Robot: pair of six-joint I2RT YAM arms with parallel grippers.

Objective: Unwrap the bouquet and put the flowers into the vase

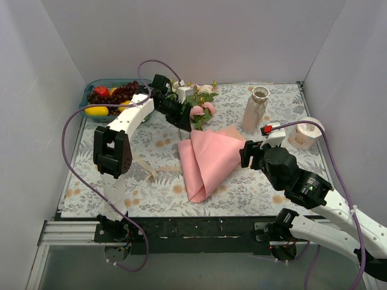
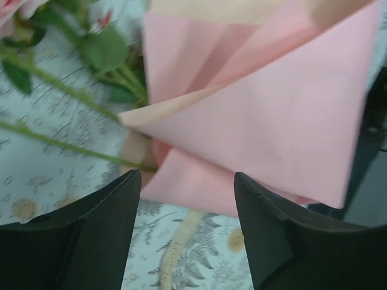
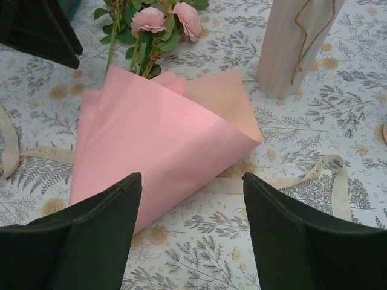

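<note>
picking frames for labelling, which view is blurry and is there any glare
Left wrist view: soft throughout, the pink paper wrapping and rose stems smeared, close to the lens. Right wrist view: sharp, the vase and the tablecloth print crisp. Top view: even light, faint shadows, no glare.

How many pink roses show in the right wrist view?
2 pink roses: one above the paper, the other just right of it. More may lie out of frame.
</note>
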